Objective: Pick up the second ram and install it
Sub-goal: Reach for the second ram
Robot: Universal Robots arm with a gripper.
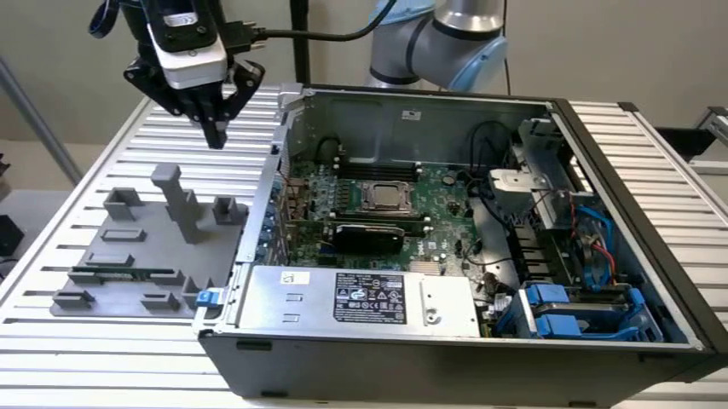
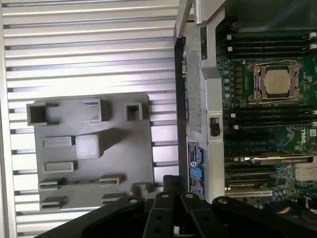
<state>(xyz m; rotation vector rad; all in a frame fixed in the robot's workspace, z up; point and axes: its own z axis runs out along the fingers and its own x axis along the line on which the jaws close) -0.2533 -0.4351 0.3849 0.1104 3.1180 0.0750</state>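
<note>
Hovering high at the exterior view's far left with the gripper [image 1: 214, 128] pointing straight down, pressing its fingers [image 1: 211, 111] together on nothing, stretching the arm [image 1: 449, 43] across from far centre.

Matt grey plastic fixture [image 1: 170, 256] — ribbed, shiny metal table [image 1: 102, 358].

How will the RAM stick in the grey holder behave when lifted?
The RAM stick looks thin and narrow, so probably light and fairly stiff, yet likely fragile if bent. It lies seated between blocks of the grey holder, so it may bind unless lifted straight.
</note>
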